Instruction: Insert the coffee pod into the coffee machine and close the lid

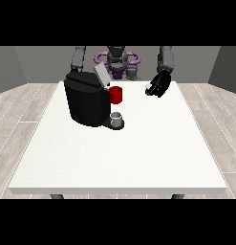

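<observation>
The black coffee machine stands on the white table, left of the middle. Its grey lid is tilted up and open. A red part sticks out at its front, and a small grey cup sits below it on the machine's base. The hand at the view's right hovers above the table's far side, to the right of the machine. It holds a small white coffee pod at its fingertips. The arm at the view's left goes down behind the machine, which hides its hand.
The robot's torso is behind the table's far edge. A wooden floor surrounds the table.
</observation>
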You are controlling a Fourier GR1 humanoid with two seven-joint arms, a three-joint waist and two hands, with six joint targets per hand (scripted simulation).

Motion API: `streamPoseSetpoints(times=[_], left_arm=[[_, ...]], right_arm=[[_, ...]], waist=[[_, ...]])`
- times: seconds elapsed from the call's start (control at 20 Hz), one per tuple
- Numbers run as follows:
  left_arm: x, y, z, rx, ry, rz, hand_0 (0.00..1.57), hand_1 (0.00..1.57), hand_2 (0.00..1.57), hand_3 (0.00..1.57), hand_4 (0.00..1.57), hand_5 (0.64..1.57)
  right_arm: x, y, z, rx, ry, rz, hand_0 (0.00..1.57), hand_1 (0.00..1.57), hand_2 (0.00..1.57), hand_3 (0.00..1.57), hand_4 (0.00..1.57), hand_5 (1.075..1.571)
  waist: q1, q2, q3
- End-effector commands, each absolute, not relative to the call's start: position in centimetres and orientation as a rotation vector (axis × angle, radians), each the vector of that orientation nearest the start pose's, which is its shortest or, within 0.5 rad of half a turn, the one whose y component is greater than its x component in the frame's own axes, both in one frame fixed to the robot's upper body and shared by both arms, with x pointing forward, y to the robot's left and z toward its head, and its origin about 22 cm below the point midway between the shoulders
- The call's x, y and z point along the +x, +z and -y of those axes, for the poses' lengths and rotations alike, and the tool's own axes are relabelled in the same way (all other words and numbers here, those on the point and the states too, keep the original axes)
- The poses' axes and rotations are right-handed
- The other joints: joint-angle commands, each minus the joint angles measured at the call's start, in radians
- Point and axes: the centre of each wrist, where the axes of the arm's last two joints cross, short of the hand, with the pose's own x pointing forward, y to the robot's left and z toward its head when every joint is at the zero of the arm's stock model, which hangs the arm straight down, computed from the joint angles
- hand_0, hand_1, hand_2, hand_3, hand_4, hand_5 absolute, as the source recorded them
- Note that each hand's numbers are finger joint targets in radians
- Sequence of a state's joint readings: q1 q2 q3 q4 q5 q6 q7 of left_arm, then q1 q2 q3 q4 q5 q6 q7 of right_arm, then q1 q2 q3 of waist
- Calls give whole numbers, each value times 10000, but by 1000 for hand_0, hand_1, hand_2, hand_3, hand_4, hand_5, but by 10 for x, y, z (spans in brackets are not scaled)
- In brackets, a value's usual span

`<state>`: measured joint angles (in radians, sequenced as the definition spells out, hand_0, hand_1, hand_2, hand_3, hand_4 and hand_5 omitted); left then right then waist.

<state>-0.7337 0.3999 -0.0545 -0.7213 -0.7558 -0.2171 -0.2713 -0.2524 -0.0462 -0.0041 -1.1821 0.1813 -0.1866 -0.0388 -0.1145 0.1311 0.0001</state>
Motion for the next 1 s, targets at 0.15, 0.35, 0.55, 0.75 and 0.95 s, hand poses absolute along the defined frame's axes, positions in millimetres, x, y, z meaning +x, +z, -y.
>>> streamPoseSetpoints(times=[0.15,0.35,0.55,0.75,0.95], left_arm=[[430,124,-237,4417,-13048,14084,1403,1403,1396,1341,598,1571],[428,111,-245,4846,-12883,13611,1340,1340,1372,1351,562,1571],[434,135,-207,4524,-13063,13962,1340,1340,1372,1351,562,1571],[449,187,-221,4783,-11960,14582,956,956,1160,1358,517,1571],[452,198,-247,5370,-10883,14895,1195,1195,1240,1260,489,1571]], right_arm=[[298,-56,210,-3128,1125,13975,0,0,0,0,0,1571],[302,-32,215,-2602,1761,14134,0,0,0,0,0,1571],[307,-33,226,-2402,1566,14025,0,0,0,0,0,1571],[317,-15,195,-1951,1491,15171,0,0,0,0,0,1571],[323,15,179,-1485,2063,15999,0,0,0,0,0,1571]], waist=[[472,-606,8],[-245,-919,-1],[-230,-1108,2],[-707,-369,1],[-1351,114,-3]])
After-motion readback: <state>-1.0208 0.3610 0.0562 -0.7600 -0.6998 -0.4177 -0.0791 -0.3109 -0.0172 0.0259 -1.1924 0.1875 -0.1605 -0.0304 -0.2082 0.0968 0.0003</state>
